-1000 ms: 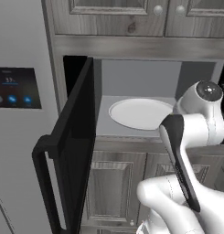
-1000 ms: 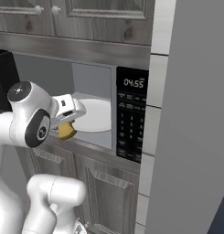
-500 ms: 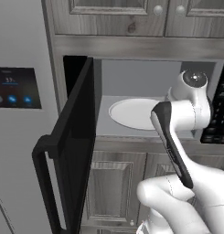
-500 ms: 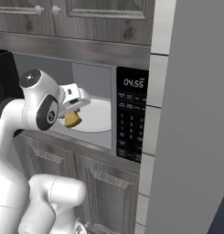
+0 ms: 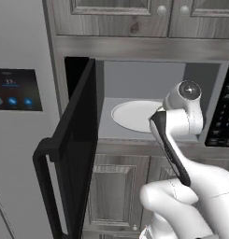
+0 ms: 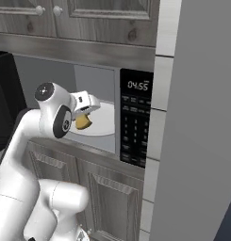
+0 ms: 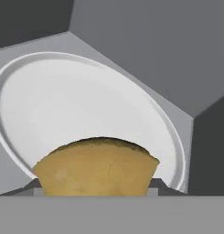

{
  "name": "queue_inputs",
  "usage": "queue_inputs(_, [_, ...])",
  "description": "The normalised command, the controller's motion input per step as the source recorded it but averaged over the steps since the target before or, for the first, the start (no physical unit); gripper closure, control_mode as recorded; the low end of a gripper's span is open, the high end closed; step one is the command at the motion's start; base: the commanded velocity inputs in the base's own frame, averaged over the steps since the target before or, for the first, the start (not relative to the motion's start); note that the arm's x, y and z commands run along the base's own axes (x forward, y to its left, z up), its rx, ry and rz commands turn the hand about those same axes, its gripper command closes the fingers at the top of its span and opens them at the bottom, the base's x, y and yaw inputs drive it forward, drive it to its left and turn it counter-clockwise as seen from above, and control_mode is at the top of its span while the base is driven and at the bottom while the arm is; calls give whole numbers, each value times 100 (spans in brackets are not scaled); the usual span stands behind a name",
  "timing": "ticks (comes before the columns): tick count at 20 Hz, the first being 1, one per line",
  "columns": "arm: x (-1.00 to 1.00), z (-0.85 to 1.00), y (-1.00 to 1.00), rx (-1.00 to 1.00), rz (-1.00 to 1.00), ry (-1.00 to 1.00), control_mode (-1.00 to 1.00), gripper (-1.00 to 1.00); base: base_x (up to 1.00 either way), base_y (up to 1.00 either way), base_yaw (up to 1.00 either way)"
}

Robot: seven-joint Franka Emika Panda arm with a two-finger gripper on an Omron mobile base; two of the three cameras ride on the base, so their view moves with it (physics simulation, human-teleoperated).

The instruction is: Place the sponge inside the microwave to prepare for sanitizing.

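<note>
Your tool (image 6: 84,117), gripping the small yellow sponge (image 6: 82,122), is moving deeper toward the wide black microwave's (image 5: 134,135) white turntable (image 7: 86,114); release is nearing.

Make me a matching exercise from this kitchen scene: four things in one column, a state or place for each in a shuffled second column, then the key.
Things:
1. sponge
2. microwave door
3. turntable
4. keypad clock

States or places:
A. swung open to the left
B. reads 04:55
C. held in the gripper
D. lies bare on the microwave floor

Pairs: 1-C, 2-A, 3-D, 4-B
</note>
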Motion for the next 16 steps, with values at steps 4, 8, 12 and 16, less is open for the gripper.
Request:
queue_inputs(4, [57,0,8,1,2,2,-100,100,0,0,0])
queue_inputs(8, [23,-1,13,0,0,0,-100,100,0,0,0])
queue_inputs(12, [14,-3,11,0,0,-3,-100,100,0,0,0])
queue_inputs(16, [8,-13,4,0,0,-5,-100,100,0,0,0])
